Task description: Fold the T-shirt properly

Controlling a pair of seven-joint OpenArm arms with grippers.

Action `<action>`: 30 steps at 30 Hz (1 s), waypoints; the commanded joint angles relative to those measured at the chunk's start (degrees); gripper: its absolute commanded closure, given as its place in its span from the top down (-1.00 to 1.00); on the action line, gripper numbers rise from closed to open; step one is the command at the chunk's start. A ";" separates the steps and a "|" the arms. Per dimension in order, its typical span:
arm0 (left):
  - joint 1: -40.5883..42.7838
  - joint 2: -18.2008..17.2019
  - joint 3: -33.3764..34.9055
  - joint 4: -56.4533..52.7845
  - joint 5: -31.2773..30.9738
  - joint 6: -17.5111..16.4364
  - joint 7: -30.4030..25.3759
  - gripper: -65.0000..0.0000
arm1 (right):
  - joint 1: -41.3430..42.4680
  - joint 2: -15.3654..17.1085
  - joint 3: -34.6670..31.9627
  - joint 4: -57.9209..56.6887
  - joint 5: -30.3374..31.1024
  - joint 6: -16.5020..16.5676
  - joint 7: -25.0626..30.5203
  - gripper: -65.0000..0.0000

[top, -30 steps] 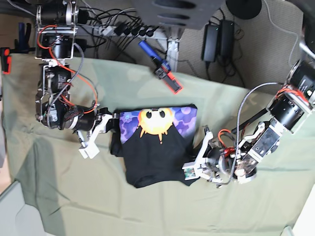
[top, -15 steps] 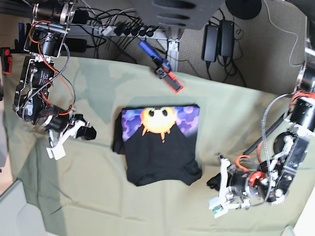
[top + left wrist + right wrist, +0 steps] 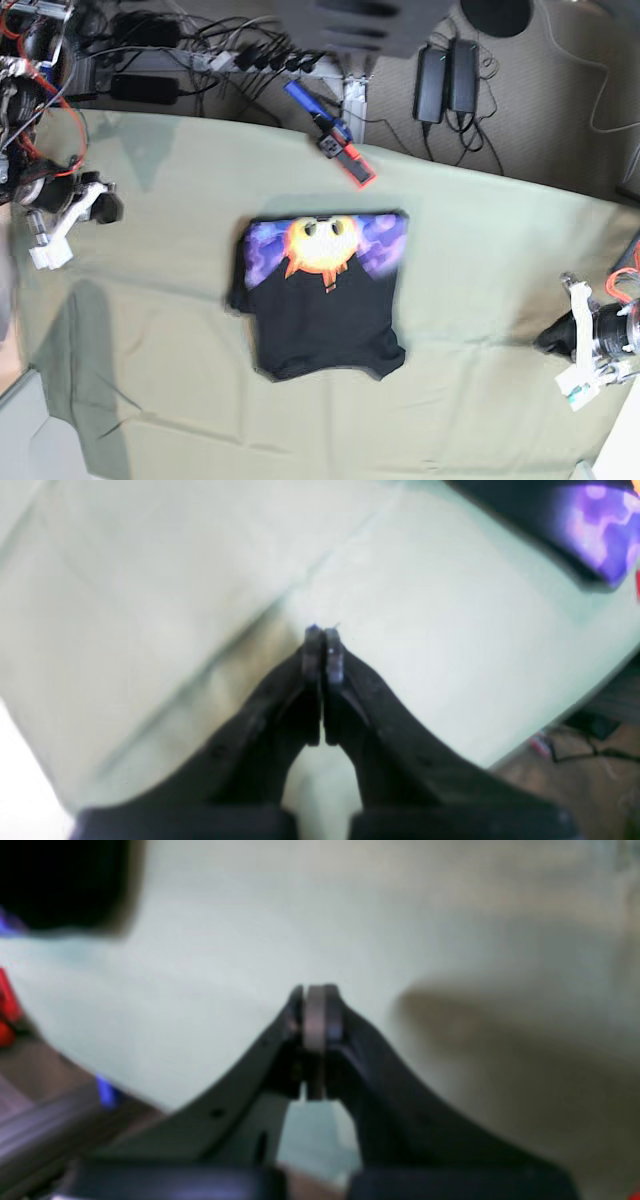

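Observation:
The black T-shirt (image 3: 322, 300) lies folded in the middle of the pale green cloth, its orange sun face on purple honeycomb facing up along the far edge. A corner of it shows in the left wrist view as the T-shirt (image 3: 580, 515) and in the right wrist view as the T-shirt (image 3: 60, 880). My left gripper (image 3: 322, 632) is shut and empty over bare cloth; in the base view the left gripper (image 3: 578, 382) hangs at the far right edge. My right gripper (image 3: 316, 990) is shut and empty too; the right gripper (image 3: 48, 245) is at the far left.
A blue and red tool (image 3: 330, 135) lies at the table's far edge. Power adapters (image 3: 447, 80) and cables sit on the floor behind. The pale green table cloth (image 3: 480, 260) covers the whole surface, with creases near the front left.
Both arms have pulled back from the T-shirt's sides to the table's left and right edges. The T-shirt stays folded on the cloth, untouched.

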 commanded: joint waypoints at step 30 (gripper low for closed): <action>46.07 7.06 -10.21 -15.54 8.63 1.51 -4.59 -1.00 | -35.28 -5.46 1.55 -1.92 0.33 5.53 2.93 -1.00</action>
